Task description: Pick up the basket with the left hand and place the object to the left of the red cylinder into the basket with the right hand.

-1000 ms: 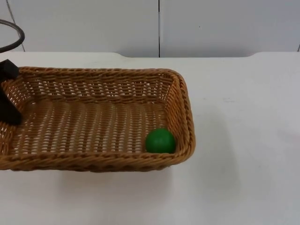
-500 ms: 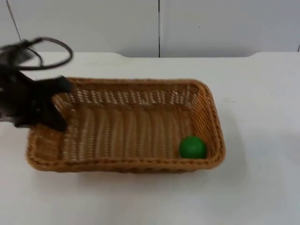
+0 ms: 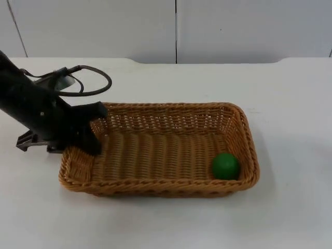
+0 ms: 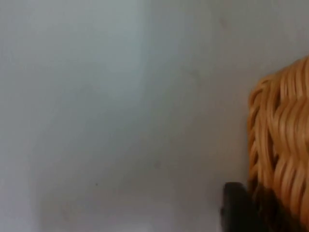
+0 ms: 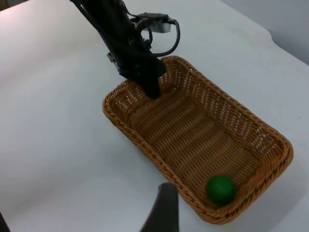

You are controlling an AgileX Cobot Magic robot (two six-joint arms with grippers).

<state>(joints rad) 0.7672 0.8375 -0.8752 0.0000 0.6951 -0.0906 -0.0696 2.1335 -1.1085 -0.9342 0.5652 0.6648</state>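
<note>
A woven wicker basket (image 3: 155, 184) lies across the middle of the table in the top view. A green ball (image 3: 225, 166) rests inside it, in the near right corner. My left gripper (image 3: 87, 134) is opening on the basket's left end wall, one finger inside and one outside. In the left wrist view the basket's rim (image 4: 280, 145) stands beside a black fingertip (image 4: 235, 209). The right wrist view looks down from high above on the basket (image 5: 145, 145), the ball (image 5: 221, 188) and the left gripper (image 5: 149, 82). My right gripper (image 5: 162, 212) hangs above the table on the basket's near side.
White table top (image 3: 290, 104) lies all around the basket. The grey partition wall (image 3: 176, 26) stands at the back. The left arm (image 3: 26, 101) reaches in over the table's left part.
The basket has moved right across the table with the left arm, which has come further into the top view. The ball has stayed in its corner of the basket.
</note>
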